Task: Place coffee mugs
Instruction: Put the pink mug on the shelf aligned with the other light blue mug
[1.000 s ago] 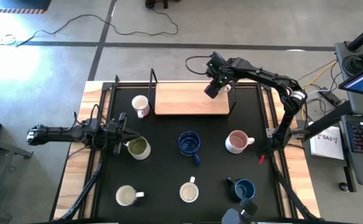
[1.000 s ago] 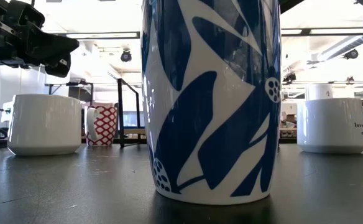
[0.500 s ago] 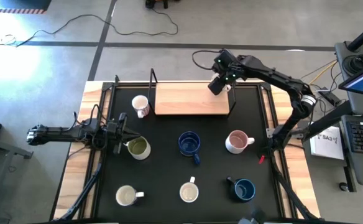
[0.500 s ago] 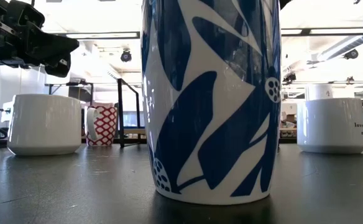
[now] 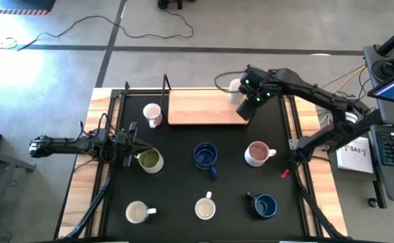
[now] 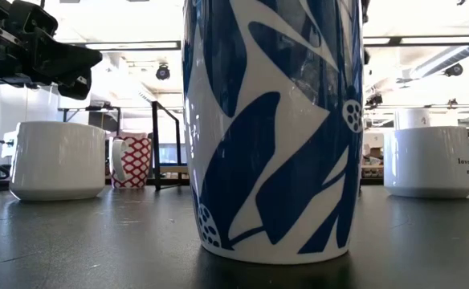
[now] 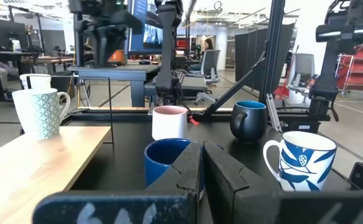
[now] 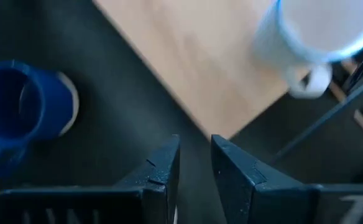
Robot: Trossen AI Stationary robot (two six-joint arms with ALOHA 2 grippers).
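A white patterned mug point(image 5: 235, 86) stands upright on the far right corner of the wooden board point(image 5: 200, 108); in the right wrist view this mug point(image 8: 312, 31) lies beyond my fingers. My right gripper point(image 5: 249, 108) hovers above the board's right end, a little toward the near side of that mug. It points steeply down, and its fingers point(image 8: 194, 149) are slightly apart with nothing between them. My left gripper point(image 5: 134, 143) rests shut and level at the table's left, beside the olive mug point(image 5: 150, 160). A red-print mug point(image 5: 153, 115) stands left of the board.
On the black mat stand a dark blue mug point(image 5: 205, 155), a pink mug point(image 5: 256, 153), another dark blue mug point(image 5: 264, 206) and two white mugs point(image 5: 137, 212) point(image 5: 205, 208). A blue-and-white mug point(image 6: 271, 128) stands right in front of the low camera. Black rods point(image 5: 165, 94) frame the board.
My right gripper has risen and moved from over the board's far right corner toward the table's right and near edges. The white mug, hidden under it before, now shows standing on the board.
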